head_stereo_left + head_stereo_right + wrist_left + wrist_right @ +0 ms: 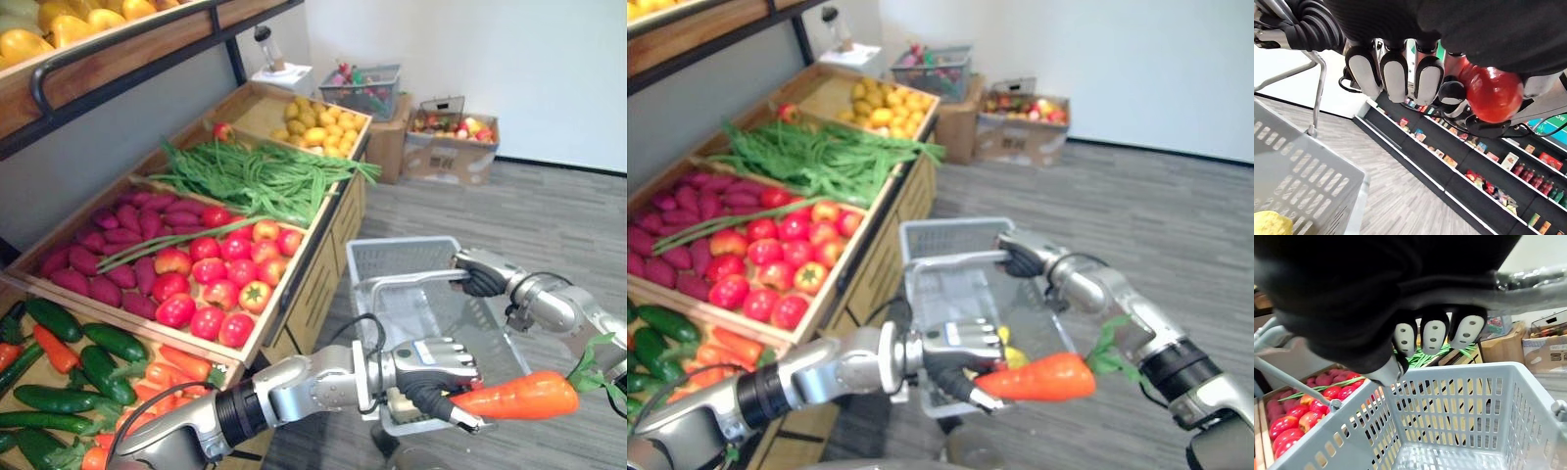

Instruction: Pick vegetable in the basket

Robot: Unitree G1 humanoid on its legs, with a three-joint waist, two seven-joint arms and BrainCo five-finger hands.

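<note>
Fingers (pixel 1394 78) of the left hand (pixel 431 364) clasp the carrot (pixel 519 396) by its leafless end; it lies crosswise, leaves rightward, over the basket's (pixel 392 257) near rim. Right hand (pixel 480 276) grips the handle (pixel 402 281), so release looks straight down

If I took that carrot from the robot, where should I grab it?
Probably the thick end by the green leaves, coming from the robot's right. The carrot lies sideways, and the left hand holds its thin tip, so the fat end sticks out free.
</note>
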